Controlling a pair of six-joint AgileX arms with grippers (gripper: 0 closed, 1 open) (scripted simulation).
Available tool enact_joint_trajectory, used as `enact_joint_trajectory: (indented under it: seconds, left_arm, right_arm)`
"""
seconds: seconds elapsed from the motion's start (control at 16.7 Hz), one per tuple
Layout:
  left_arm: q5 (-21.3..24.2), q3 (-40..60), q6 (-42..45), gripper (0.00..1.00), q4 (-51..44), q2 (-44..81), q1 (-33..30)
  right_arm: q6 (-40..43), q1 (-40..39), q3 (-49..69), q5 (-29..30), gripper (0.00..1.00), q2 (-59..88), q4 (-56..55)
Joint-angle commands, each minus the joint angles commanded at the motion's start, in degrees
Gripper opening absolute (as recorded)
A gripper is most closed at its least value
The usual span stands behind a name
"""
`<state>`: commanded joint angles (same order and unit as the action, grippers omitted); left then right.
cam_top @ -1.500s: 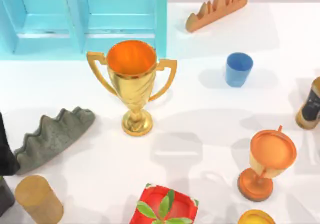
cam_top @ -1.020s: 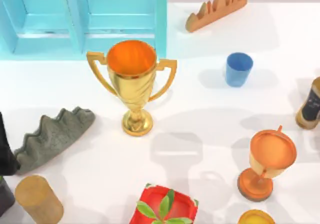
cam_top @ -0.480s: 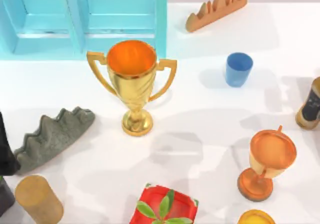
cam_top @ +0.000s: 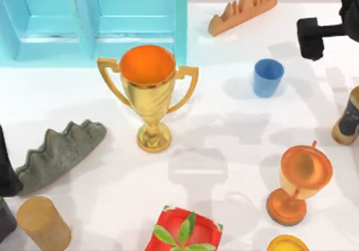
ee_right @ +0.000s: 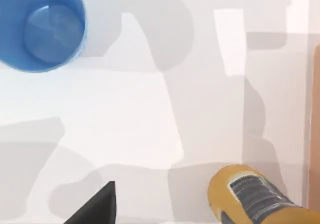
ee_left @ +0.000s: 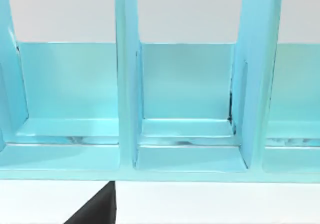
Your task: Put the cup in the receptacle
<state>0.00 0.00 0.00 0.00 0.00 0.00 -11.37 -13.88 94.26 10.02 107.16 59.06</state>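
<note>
The top view looks down from above the white table [cam_top: 235, 133] and takes in part of its surface. The left wrist view faces level into the turquoise receptacle [ee_left: 187, 94] from close, at the far left. The right wrist view looks straight down, close, at the blue cup [ee_right: 42, 26] and the table; the top view also shows this cup [cam_top: 267, 77].

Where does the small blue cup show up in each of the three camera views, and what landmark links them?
Top view: the blue cup stands upright right of centre, right of the gold trophy.
Left wrist view: the cup is not in it; this camera faces the light blue receptacle.
Right wrist view: the cup is seen from above, open mouth up.
Shared landmark: the yellow labelled bottle, near the cup in top and right wrist views.
</note>
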Motion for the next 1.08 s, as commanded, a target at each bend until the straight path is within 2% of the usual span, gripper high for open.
enact_joint_trajectory:
  seconds: [0.3, 0.6, 0.78, 1.08]
  left_arm:
    - [0.0, 0.0, 0.0, 1.0, 0.0, 0.0, 0.0]
    - [0.0, 0.0, 0.0, 1.0, 0.0, 0.0, 0.0]
    - [0.0, 0.0, 0.0, 1.0, 0.0, 0.0, 0.0]
    - [0.0, 0.0, 0.0, 1.0, 0.0, 0.0, 0.0]
  right_arm:
    - [-5.3, -4.5, 22.9, -1.1, 1.0, 20.0, 13.3]
    - [-10.5, -7.8, 39.4, -3.9, 1.0, 30.1, 18.9]
    - [-12.1, -8.7, 44.0, -5.0, 1.0, 32.1, 19.7]
    - [-12.2, -8.8, 44.4, -5.1, 1.0, 32.3, 19.7]
